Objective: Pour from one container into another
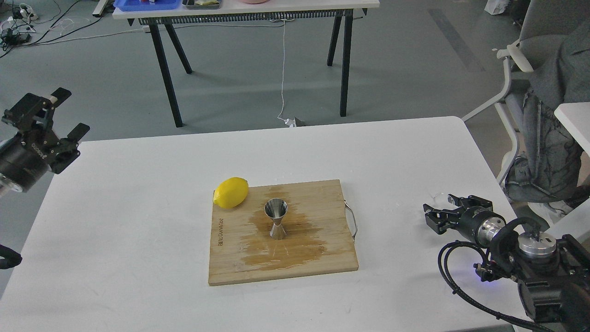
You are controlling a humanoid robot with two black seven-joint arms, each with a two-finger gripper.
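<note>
Head view: jigger (pixel 276 218) upright mid cutting board (pixel 230 269), wet stain around it; lemon (pixel 231 192) at board's far-left corner. Glass cup (pixel 441 198) faint near table's right edge, at right gripper (pixel 436 213), fingers apart, not clamped. Left gripper (pixel 64 125) spread, empty, off table's left edge. Judged step: grasping cup. Next: close, lift, carry to jigger, tilt.

A wooden cutting board (pixel 318 244) lies flat at the centre of the white table (pixel 138 221), with a dark wet patch (pixel 290 244) across its middle and a metal handle (pixel 352 223) on its right edge. A yellow lemon (pixel 231 192) rests on the board's far left corner, overhanging the edge. Beyond, a black-legged table (pixel 258 11) stands on the grey floor.
</note>
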